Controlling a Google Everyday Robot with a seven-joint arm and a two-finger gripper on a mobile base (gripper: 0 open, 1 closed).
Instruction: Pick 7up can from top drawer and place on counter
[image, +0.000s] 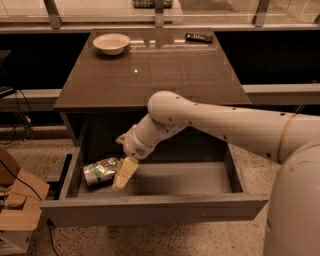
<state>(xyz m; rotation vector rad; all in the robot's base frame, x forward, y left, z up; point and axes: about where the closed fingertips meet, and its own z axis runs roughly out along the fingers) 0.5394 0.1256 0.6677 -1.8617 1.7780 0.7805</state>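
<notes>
Can (100, 170) on its side, left end of open drawer (150, 212). Gripper (123, 175) down in drawer, right against can. Honestly can't tell if grip's closed. Imo: squeeze across dented body, lift clear of drawer front. Counter (165, 82) glossy, bowl (111, 43) at back; speckled floor, cardboard box (17, 210) left.

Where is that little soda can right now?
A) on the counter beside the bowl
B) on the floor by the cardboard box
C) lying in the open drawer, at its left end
C: the 7up can lies on its side at the left end of the top drawer, the claw right beside it.
</notes>
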